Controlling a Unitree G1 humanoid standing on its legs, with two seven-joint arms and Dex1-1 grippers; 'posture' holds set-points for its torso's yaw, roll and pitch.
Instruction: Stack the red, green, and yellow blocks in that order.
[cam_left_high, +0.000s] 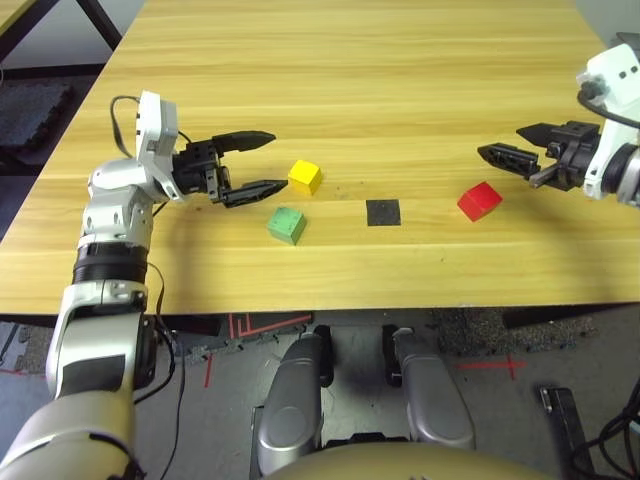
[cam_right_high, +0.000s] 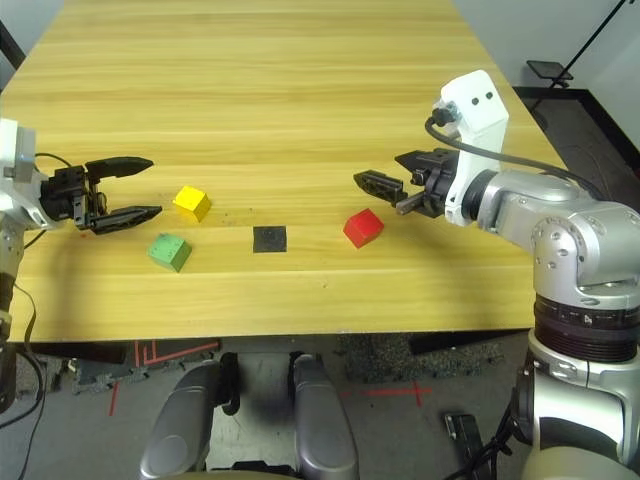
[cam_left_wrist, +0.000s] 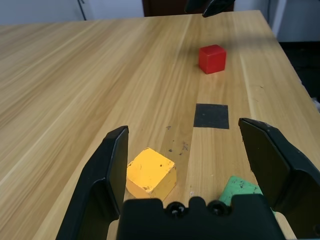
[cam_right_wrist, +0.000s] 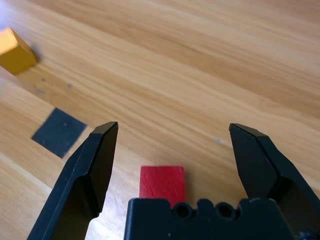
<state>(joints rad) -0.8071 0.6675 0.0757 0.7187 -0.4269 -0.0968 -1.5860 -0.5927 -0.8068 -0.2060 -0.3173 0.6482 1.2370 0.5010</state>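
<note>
Nothing is stacked yet. Near the table's (cam_left_high: 330, 80) front edge, the left gripper (cam_left_high: 250, 163) hovers open beside the yellow block (cam_left_high: 304, 176) and green block (cam_left_high: 286, 224); a black square patch (cam_left_high: 382, 212) lies mid-row, then the red block (cam_left_high: 479, 200), with the right gripper (cam_right_high: 390, 175) open just beyond. Nothing obstructs.

Your two head cameras look forward and down on the tabletop (cam_left_high: 400, 80) from above its near edge, side by side, sharing almost the same scene. Your left wrist camera sits low, close behind the left pincer (cam_left_wrist: 182, 155), facing right across the tabletop. Your right wrist camera looks closely down past the right pincer (cam_right_wrist: 172, 145). Both wrist views share the black patch (cam_left_wrist: 211, 115).
</note>
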